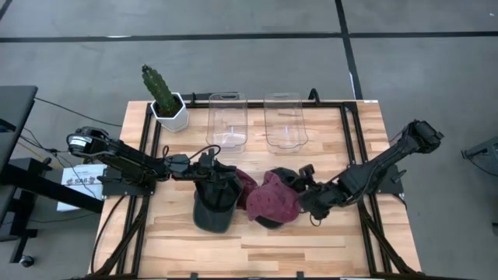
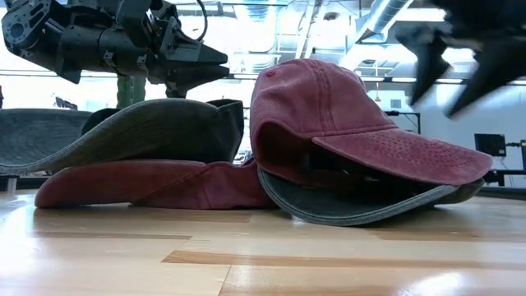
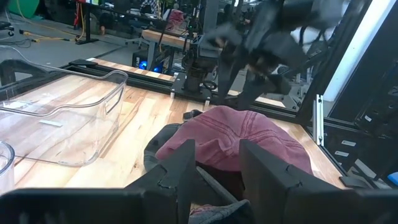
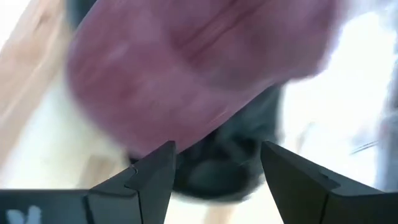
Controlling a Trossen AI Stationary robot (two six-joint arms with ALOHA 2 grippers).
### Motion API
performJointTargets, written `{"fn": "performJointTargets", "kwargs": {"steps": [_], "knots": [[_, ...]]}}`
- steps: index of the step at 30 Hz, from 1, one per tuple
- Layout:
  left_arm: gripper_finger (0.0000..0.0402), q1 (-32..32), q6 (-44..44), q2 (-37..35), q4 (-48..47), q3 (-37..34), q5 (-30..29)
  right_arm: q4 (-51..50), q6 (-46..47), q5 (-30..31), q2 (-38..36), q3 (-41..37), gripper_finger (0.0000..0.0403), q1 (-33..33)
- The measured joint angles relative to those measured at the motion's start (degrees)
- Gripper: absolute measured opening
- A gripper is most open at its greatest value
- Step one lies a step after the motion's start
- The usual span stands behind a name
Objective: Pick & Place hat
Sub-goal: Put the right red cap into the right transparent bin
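Red cap (image 2: 345, 115) stacked on dark cap (image 2: 362, 201), just below right gripper (image 4: 214, 171), jaws wide, poised for pickup; left gripper (image 3: 214, 162) partly open over grey cap (image 1: 214, 204).

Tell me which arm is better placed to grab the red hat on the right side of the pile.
Probably the right. Its gripper sits open at the edge of that red hat, fingers spread toward it. The left gripper hangs open over the dark hat, farther off.

Both arms low over mid-table, left gripper (image 1: 208, 165) and right gripper (image 1: 305, 189) fingers spread apart.
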Motion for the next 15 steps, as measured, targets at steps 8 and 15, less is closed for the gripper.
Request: {"fn": "performJointTargets", "kwargs": {"steps": [8, 15], "knots": [[0.0122, 0.0, -0.39, 0.0, 0.02, 0.0, 0.02, 6.87, -17.29, -6.7, -0.02, 8.75, 0.0226, -12.3], [0.0122, 0.0, -0.42, 0.0, 0.04, 0.0, 0.02, 9.06, -26.68, -33.45, -0.01, 10.99, 0.0226, -29.12]]}}
